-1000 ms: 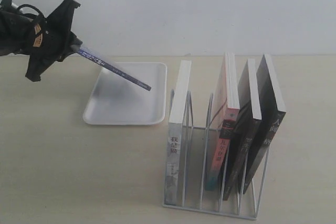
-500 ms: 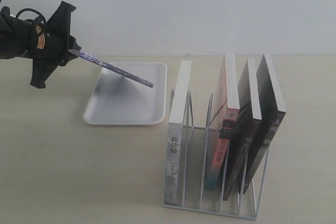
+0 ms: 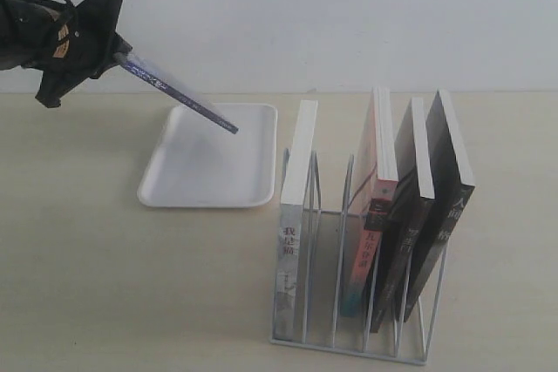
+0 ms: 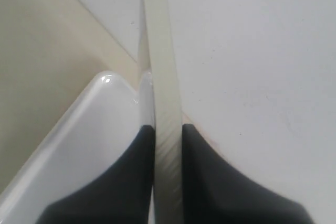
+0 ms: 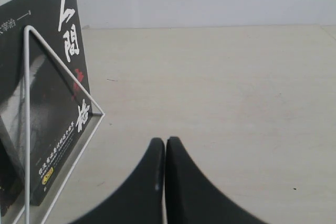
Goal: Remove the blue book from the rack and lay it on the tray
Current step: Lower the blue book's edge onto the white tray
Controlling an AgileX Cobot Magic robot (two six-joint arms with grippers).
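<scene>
One blue book [image 3: 179, 98], thin and seen edge-on, is out of the rack and held in the air. It slants down from the left gripper [image 3: 118, 57] so that its free end hangs over the far half of the tray [image 3: 174, 191]. The left wrist view shows the two black fingers pinching the book's pale page edge.

One tray lies flat on the table [image 3: 96, 285]. It is white, smooth plastic, rectangular with rounded corners and a low rim.

Just right of the tray stands one rack [image 3: 336, 339] of thin white wire with upright dividers. Four books stand in it: a white-spined book [image 3: 291, 215] in the left slot, then open slots, then a red-spined book [image 3: 370, 224] and two black books [image 3: 410, 215] leaning together at the right.

The right gripper [image 5: 165, 148], empty with its black fingers pressed together, sits low over the table beside the rack's right end.

The table is pale and matte; the wall behind is plain white.
</scene>
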